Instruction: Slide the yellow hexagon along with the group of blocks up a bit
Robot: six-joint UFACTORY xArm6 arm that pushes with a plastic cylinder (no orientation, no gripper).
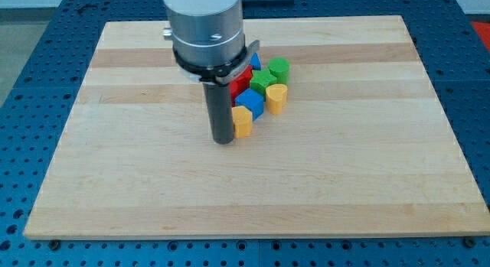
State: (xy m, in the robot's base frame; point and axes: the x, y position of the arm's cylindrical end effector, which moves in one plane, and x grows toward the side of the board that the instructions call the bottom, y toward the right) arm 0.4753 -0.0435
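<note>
Our arm carries no claw, only a rod; my tip [223, 139] sits on the table [344, 183] touching the yellow hexagon [243, 122] from its 9 o'clock side. That hexagon is the cluster's lowest block, just left of the table's centre.

We judge it light, rigid and smooth on the wood, apt to spin or slip sideways off a round rod, so we should press its flat face at 6 o'clock.

At 1 o'clock the blue block [250, 102] touches it. Beyond lie a yellow block [276, 98], 2 green blocks [264, 81] and [279, 67], a red block [240, 84] and another blue block [255, 62] half hidden by the arm.
</note>
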